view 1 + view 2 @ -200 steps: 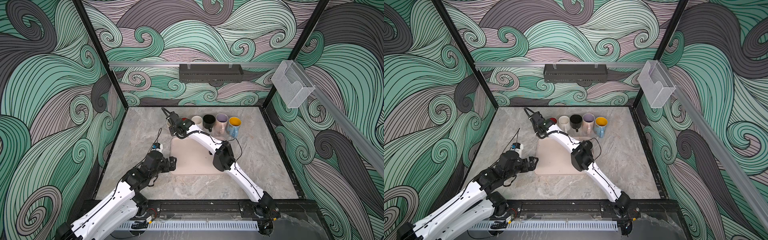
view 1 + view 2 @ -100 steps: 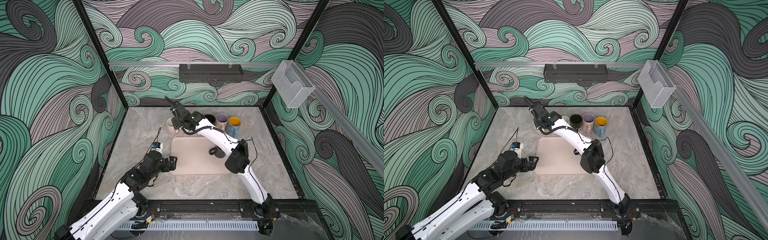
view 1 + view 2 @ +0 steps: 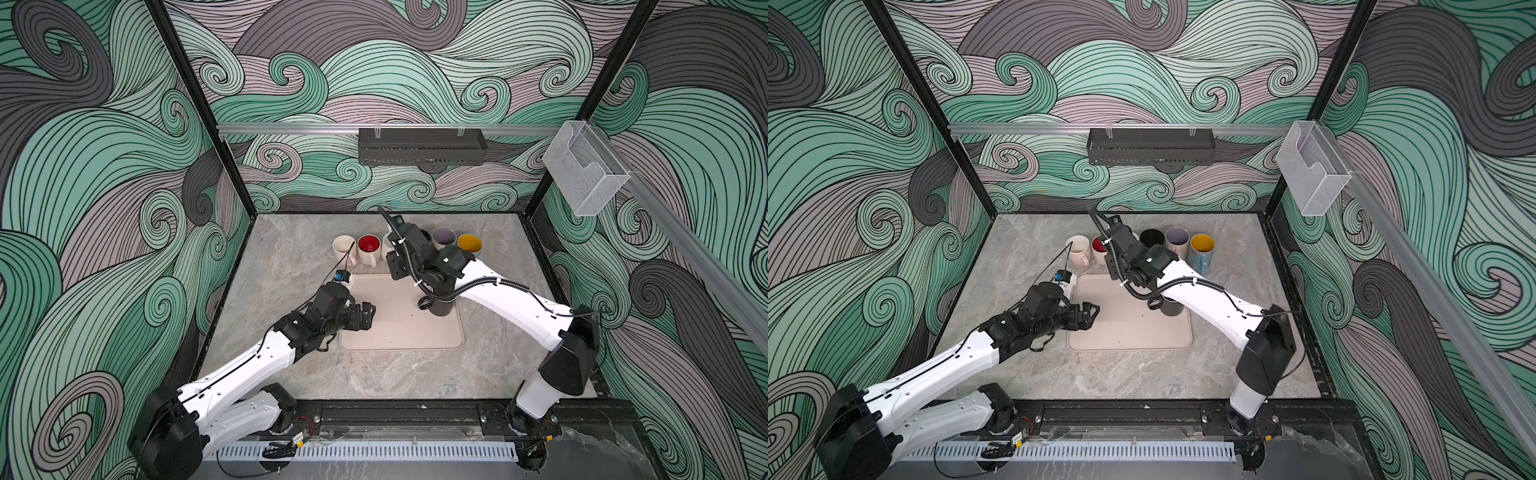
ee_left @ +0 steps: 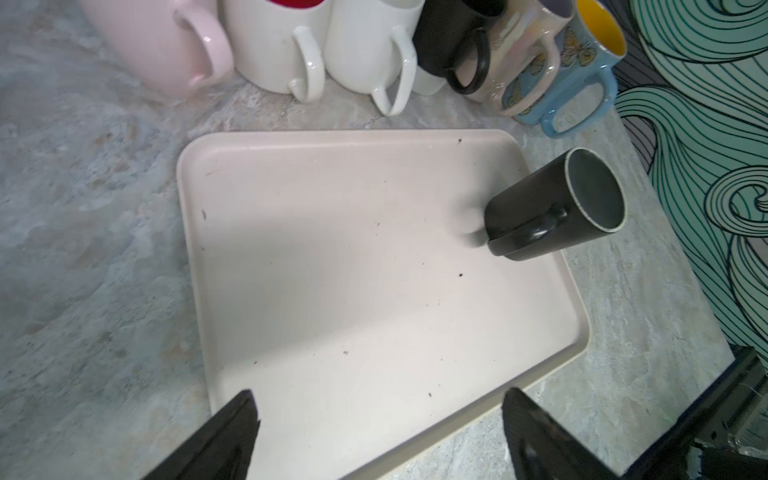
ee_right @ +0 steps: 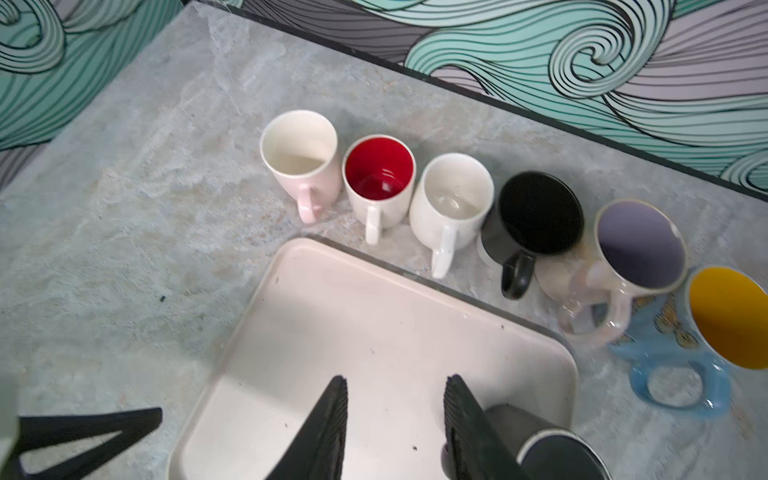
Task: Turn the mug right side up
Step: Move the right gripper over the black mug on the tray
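Standing upside down on a pale pink tray [image 4: 332, 270], a matte black mug [image 4: 536, 203] has its mouth facing down. Its upturned base is a dull grey-blue, and a thin, pale, speckled line runs round the base's edge. Its thick black handle [image 4: 530, 237] has the same matte finish as the body. In both top views the mug sits near the tray's right edge, about midway along it, with the handle turned toward the tray's middle. The right arm [image 3: 511, 303] passes over it and hides its top.

The right gripper [image 5: 395, 380] is raised above the far part of the tray. Its two ribbed black fingers are partly spread, with nothing between them, and the mug is just beside one finger in the right wrist view. The left gripper [image 4: 378, 399] hovers over the tray's left edge, well apart from the mug, its fingers spread wide and empty.

Behind the tray, on the grey marbled table [image 4: 83, 208], a row of six other mugs [image 5: 453, 224] stands mouth up with handles toward the tray. They are pink, white with a red inside, white, black, pearly with a lilac inside, and blue with a yellow inside.
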Controlling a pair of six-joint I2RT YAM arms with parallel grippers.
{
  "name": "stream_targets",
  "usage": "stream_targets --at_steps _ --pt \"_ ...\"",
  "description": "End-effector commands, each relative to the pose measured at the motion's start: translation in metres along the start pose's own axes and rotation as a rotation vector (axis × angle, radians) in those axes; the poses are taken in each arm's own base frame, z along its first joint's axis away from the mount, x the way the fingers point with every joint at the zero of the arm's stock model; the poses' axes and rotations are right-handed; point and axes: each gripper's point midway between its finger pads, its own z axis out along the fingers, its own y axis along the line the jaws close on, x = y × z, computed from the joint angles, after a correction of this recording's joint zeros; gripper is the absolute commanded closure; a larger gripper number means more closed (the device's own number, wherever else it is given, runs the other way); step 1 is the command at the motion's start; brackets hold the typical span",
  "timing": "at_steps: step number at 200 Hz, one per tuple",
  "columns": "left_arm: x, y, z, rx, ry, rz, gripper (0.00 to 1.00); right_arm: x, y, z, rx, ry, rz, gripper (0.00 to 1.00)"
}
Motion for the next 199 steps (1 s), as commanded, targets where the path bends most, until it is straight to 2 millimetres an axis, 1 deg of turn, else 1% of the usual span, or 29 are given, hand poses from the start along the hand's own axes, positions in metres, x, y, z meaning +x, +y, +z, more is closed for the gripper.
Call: stream_targets --at_steps 1,17,32,43,54,65,83,96,127,151,177,199 --pt "-0.019 -0.01 -0.001 0.008 -0.042 0.046 0.07 0.018 -0.026 -0.015 0.082 0.016 0.073 0.6" --pt "-0.019 -0.011 0.001 0.018 -0.047 0.043 0.07 0.039 -0.033 -0.021 0.087 0.045 0.17 0.58" --pt "-0.017 -0.009 0.0 0.014 -0.048 0.044 0.07 0.056 -0.041 -0.023 0.122 0.063 0.327 0.56" --pt "-0.016 -0.007 -0.001 0.003 -0.047 0.046 0.07 0.07 -0.051 -0.025 0.177 0.071 0.49 0.56" --pt "-0.016 -0.005 -0.004 -0.006 -0.052 0.047 0.07 0.084 -0.054 -0.028 0.204 0.095 0.586 0.55" --pt "-0.017 -0.002 -0.007 -0.018 -0.061 0.047 0.07 0.093 -0.056 -0.033 0.229 0.103 0.666 0.55" --pt "-0.019 0.004 -0.011 -0.05 -0.08 0.047 0.07 0.102 -0.06 -0.04 0.271 0.1 0.762 0.53" --pt "-0.019 0.009 -0.012 -0.072 -0.096 0.046 0.07 0.109 -0.061 -0.041 0.28 0.1 0.838 0.52" --pt "-0.021 0.013 -0.014 -0.073 -0.139 0.039 0.07 0.123 -0.058 -0.033 0.281 0.109 0.952 0.5" --pt "-0.019 0.015 -0.013 -0.077 -0.144 0.038 0.07 0.136 -0.052 -0.019 0.283 0.133 1.015 0.5" --pt "-0.018 0.017 -0.012 -0.088 -0.141 0.04 0.06 0.141 -0.039 -0.004 0.254 0.168 1.049 0.49" --pt "-0.017 0.019 -0.011 -0.092 -0.144 0.038 0.06 0.144 -0.034 0.007 0.262 0.174 1.081 0.48"
